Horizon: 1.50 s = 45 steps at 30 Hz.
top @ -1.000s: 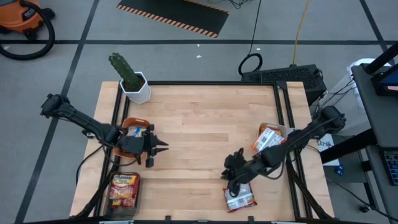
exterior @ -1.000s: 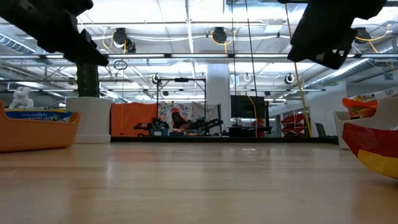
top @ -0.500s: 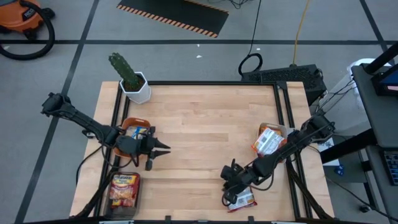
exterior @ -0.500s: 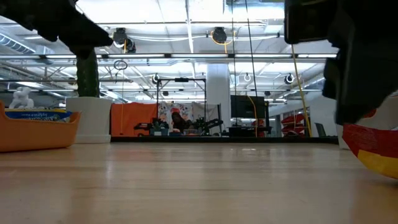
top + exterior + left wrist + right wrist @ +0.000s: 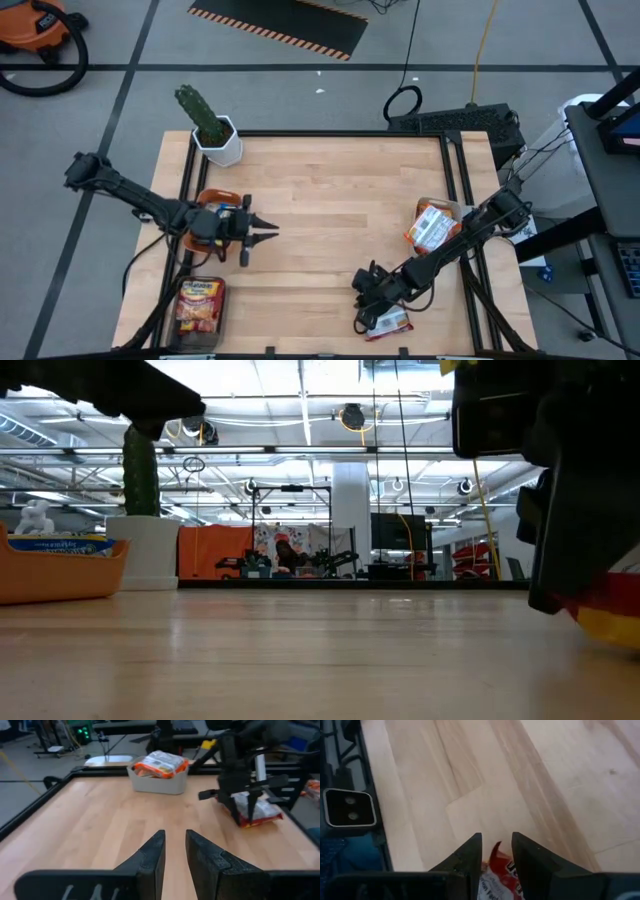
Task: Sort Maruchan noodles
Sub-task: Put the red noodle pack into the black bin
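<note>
One flat, crinkly red-and-white ramen packet point(image 5: 385, 321) lies at the near edge of the wooden bench point(image 5: 330, 200). Our right hand point(image 5: 495, 857) straddles its end, fingers slightly apart, gripping nothing. We judge it light, slippery, brittle inside; pinch its edge. Our left hand point(image 5: 262, 230) waits, narrowly parted, empty.

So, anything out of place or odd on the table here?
One red-white noodle packet lies loose near the table's front edge, under the right gripper, while other packets sit in the orange bowl, the grey tray and a front-left stack. Nothing looks spilled or damaged.
</note>
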Each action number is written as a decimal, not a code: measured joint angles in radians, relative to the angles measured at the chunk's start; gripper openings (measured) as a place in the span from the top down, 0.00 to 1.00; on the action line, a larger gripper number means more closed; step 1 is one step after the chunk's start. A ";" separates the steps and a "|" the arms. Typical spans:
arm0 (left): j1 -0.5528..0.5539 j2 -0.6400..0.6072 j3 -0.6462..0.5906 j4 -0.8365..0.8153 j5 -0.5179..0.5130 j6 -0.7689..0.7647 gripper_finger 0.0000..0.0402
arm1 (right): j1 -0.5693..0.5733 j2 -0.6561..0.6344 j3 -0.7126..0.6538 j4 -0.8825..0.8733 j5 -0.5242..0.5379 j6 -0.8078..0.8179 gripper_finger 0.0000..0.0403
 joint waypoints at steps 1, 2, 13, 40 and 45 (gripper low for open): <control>0.007 0.001 0.000 -0.002 0.000 0.004 0.79 | 0.000 0.001 0.000 -0.003 0.002 -0.004 0.74; 0.013 0.001 0.000 -0.003 0.000 0.006 0.79 | 0.000 0.001 0.000 -0.007 0.005 -0.012 0.74; 0.036 0.065 -0.002 -0.013 0.007 0.004 0.79 | 0.005 0.001 0.000 -0.001 -0.037 -0.113 0.74; 0.012 0.183 -0.001 0.052 0.058 -0.101 0.79 | -0.024 -0.048 0.000 -0.002 0.117 -0.287 1.00; -0.004 0.183 -0.001 0.078 0.058 -0.125 0.79 | -0.045 -0.117 0.000 -0.001 0.272 -0.430 1.00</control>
